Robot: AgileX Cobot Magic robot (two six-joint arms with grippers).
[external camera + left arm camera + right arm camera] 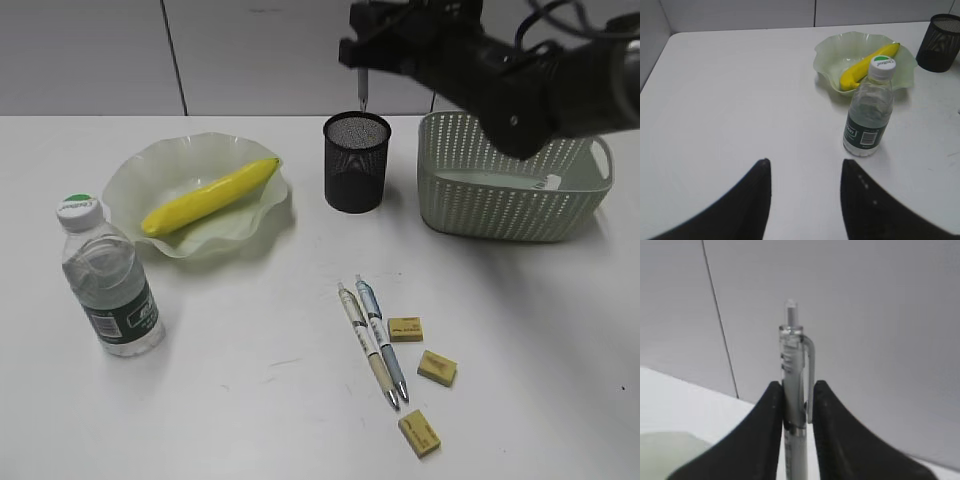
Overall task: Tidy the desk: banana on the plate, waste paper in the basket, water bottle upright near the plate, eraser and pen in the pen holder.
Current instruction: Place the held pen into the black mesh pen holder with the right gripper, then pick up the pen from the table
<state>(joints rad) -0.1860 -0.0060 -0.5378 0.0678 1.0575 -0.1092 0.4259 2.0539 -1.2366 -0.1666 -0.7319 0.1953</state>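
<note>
The pen (792,390) in hand is a slim, clear-barrelled click pen with a clip, held upright between the right gripper's (794,415) two dark fingers (769,430), which are closed snugly on the barrel just below the clip. In the exterior view it hangs tip down right above the mouth of the black mesh pen holder (356,162), so the step in hand looks like dropping it in. A pen like this should be light and stiff, with a smooth plastic barrel that could slip or swing if pinched loosely; a grip near the middle or upper barrel, as here, keeps it plumb for the narrow cup.

Two more pens (372,342) lie side by side on the desk (250,400), and three small yellow erasers (436,368) lie just beside them. The pens would best be pinched across the barrel near mid-length. The erasers look soft and grippy, easy to hold across their short sides.

Further out, the banana (210,195) already lies on the pale green plate (245,228), and the water bottle (108,285) stands upright near it. The basket (510,215) sits to the right of the pen holder with something pale inside, too unclear to name.

The left gripper (805,200) hovers over bare desk near the bottle, its fingers apart and holding nothing
</note>
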